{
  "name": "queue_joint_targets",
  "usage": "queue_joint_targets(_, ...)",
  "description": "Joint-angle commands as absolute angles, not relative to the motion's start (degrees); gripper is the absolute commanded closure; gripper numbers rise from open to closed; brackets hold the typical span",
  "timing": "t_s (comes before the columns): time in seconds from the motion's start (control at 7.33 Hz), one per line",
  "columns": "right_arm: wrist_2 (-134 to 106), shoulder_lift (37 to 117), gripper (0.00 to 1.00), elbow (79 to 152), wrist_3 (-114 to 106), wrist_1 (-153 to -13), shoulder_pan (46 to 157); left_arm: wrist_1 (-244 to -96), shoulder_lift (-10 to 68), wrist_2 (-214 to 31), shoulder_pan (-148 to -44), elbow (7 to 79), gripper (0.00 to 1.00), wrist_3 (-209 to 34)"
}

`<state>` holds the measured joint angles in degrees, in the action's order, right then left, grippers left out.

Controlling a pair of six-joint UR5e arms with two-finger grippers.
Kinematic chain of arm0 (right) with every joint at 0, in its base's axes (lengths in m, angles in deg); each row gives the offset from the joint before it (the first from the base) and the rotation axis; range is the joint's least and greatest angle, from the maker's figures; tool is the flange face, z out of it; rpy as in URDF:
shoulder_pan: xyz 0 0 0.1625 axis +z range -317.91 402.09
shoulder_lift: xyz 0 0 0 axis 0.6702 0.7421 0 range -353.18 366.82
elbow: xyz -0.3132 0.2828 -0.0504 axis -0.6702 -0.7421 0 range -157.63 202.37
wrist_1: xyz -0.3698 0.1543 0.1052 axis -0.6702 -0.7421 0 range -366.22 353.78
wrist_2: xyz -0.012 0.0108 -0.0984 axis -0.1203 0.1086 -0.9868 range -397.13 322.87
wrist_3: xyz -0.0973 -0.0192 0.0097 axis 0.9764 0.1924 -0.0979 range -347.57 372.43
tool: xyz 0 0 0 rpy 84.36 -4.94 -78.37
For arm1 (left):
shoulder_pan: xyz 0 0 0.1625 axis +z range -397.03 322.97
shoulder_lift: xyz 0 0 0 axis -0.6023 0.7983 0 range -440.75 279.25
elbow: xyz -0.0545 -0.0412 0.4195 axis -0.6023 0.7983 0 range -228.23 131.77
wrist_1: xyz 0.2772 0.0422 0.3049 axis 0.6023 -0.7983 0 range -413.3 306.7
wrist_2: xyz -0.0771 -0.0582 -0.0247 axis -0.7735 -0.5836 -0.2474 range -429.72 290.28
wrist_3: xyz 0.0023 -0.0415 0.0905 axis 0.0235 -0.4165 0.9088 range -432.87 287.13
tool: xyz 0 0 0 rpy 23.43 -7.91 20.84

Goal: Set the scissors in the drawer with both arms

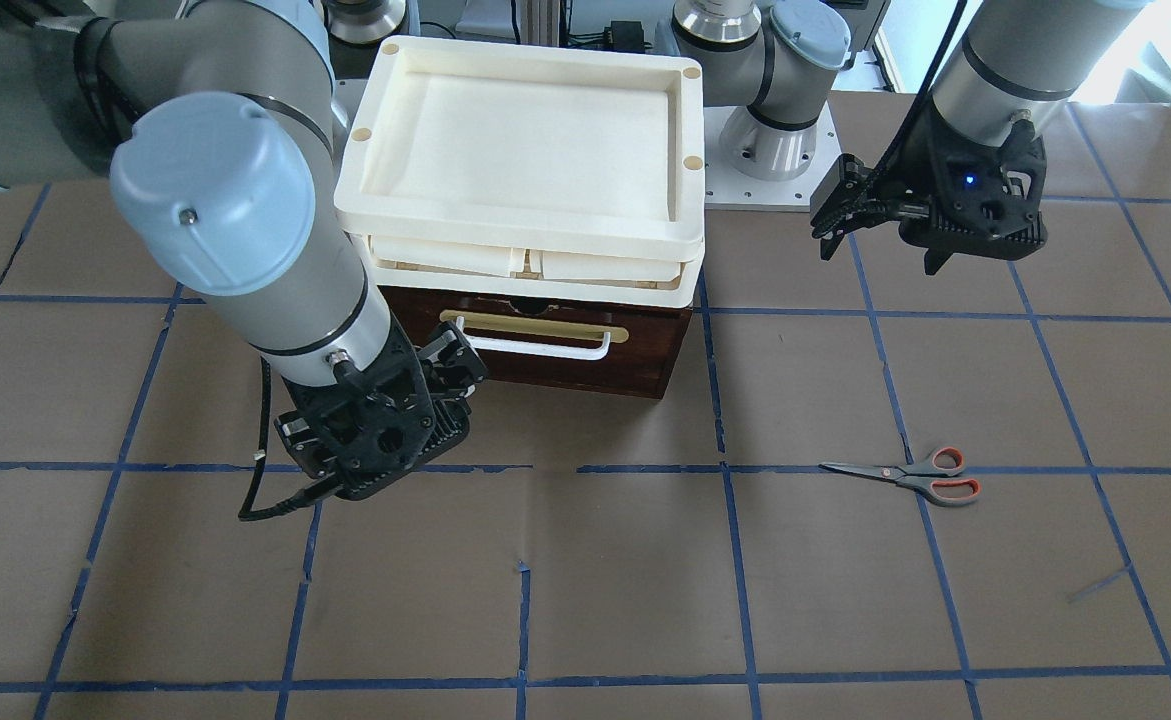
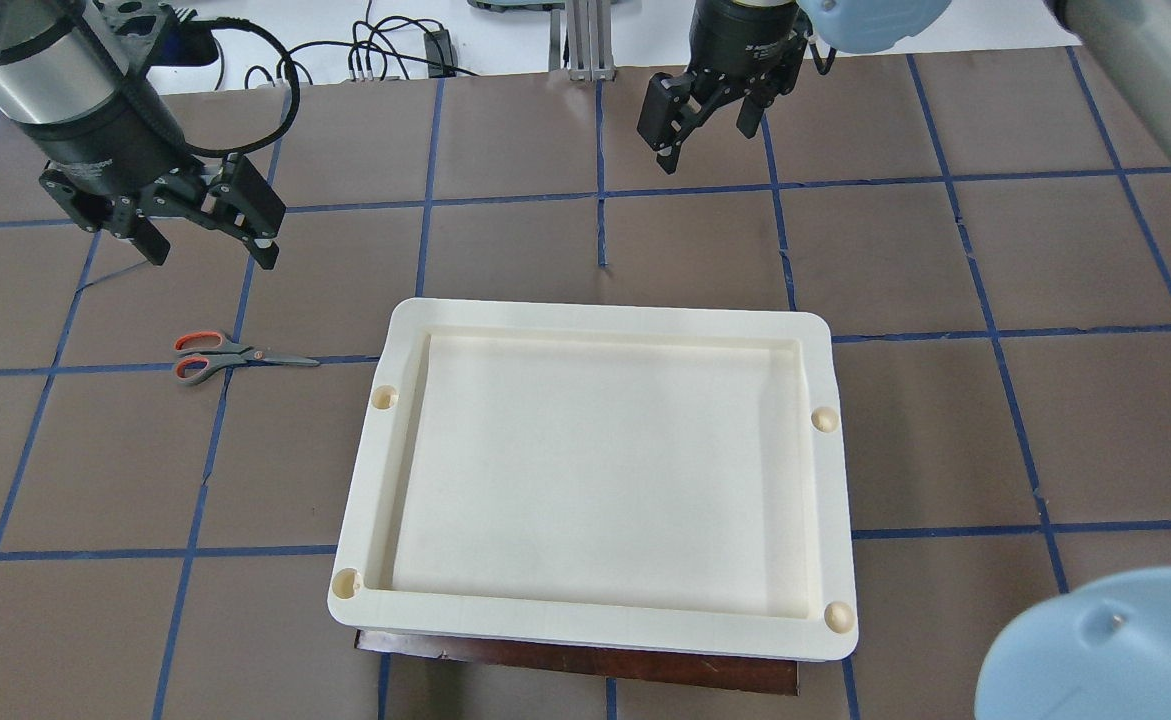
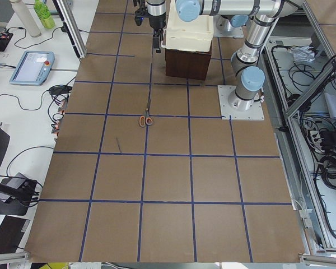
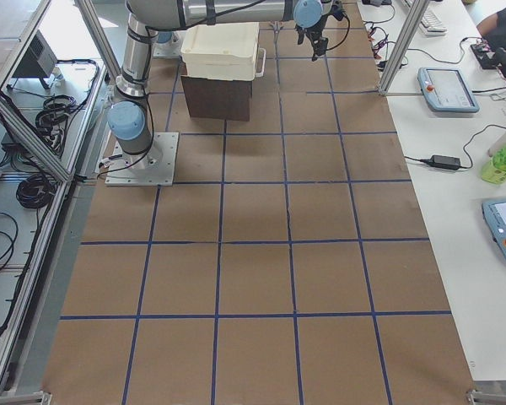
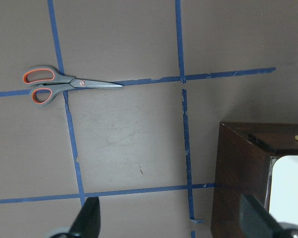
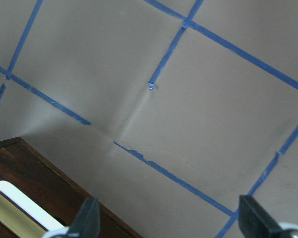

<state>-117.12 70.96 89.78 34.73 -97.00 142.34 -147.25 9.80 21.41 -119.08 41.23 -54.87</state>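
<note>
Brown wooden drawer (image 1: 535, 372) stood shut under stacked cream trays (image 1: 515, 228).

- Right end effector (image 1: 453, 362): fingers spread, empty, hovering above and out in front of the drawer's white bar handle (image 1: 535, 347), not around it.
- Left end effector (image 2: 213, 252): spread, empty, hovering well apart from the drawer, on the scissors' side.
- Scissors (image 1: 905, 476): flat on the table (image 1: 585, 580), blades closed and pointing toward the drawer, well apart from its front.

Risks, as judged:
- A grip close to the handle's end could slip off, or a skewed pull could drag the whole drawer unit and shift the trays.
- The scissors lay thin and flat, so fingertips might scrape the table or nudge them away; lifted by one loop, the blades might swing open.
- Bringing the scissors before the drawer opened would leave nowhere to put them.
</note>
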Motion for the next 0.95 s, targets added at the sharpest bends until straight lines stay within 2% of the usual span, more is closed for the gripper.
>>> queue_joint_targets(0.0,-109.3,69.7,0.00,92.5,40.3,-92.2,143.1,-143.2,12.1,21.2,-112.9,44.6,0.00,-42.8)
queue_joint_targets(0.27,-109.2,69.7,0.00,97.2,42.4,-89.8,144.0,-135.4,14.8,21.2,-108.8,48.3,0.00,-22.9)
queue_joint_targets(0.82,-109.6,69.8,0.00,97.9,60.4,-88.1,144.8,-130.0,22.9,21.4,-102.0,49.0,0.00,15.7)
